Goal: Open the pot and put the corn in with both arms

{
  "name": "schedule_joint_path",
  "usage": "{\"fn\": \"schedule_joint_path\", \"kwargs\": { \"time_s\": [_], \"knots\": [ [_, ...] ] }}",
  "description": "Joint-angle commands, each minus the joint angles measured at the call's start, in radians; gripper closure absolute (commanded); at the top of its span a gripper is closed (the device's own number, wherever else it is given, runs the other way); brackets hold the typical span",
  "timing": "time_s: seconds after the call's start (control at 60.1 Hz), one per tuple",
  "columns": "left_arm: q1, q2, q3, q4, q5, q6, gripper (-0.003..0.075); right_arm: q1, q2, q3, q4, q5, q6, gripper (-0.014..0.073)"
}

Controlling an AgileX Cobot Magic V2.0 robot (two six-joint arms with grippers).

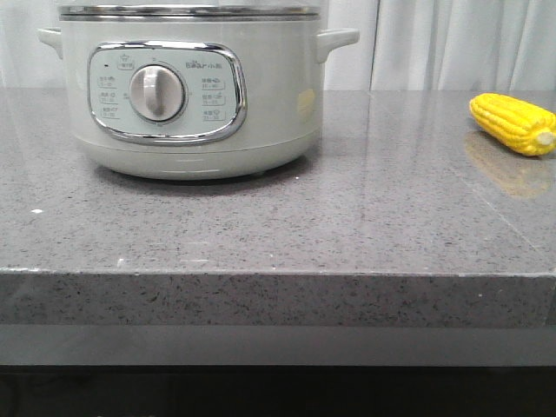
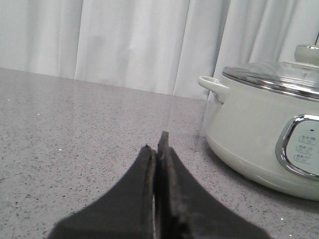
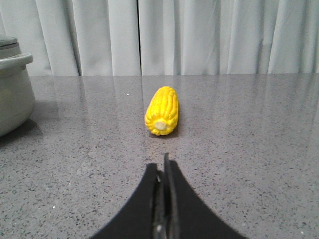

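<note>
While pot [image 1: 187,87] is sitting lidded, I'm seeing left gripper [image 2: 159,149] and right gripper [image 3: 163,167] pressed together (both empty), corn [image 3: 162,110] lying apart.

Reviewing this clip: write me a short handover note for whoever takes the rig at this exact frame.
Left end effector: shut, empty, low over the counter, the pot ahead and to one side of it.
Right end effector: shut, empty, pointed at the corn, not touching it.
Pot: at the counter's left, glass lid on.
Corn: lying on the counter at the right edge of the front view, apart from the pot.
Done: nothing yet.
Left: lift the lid, pick up the corn, put it in the pot.
</note>
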Motion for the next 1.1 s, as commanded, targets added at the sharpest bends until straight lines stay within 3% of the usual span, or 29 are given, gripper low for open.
{"fn": "schedule_joint_path", "kwargs": {
  "time_s": [0.0,0.516,0.799,1.082],
  "knots": [
    [-0.006,-0.013,0.013,-0.004,-0.083,0.0,0.0741,-0.005,-0.02,-0.011,-0.01,-0.087,-0.003,0.0713],
    [-0.006,-0.013,-0.064,-0.002,-0.119,0.0,0.0741,-0.005,-0.02,-0.033,-0.01,-0.068,-0.003,0.0713],
    [-0.006,0.042,-0.328,-0.001,0.107,0.0,0.0741,-0.005,-0.015,-0.258,-0.012,0.09,-0.003,0.0713],
    [-0.006,0.284,-0.638,0.006,0.412,0.0,0.0741,-0.005,0.137,-0.541,-0.017,0.341,-0.004,0.0713]
  ]
}}
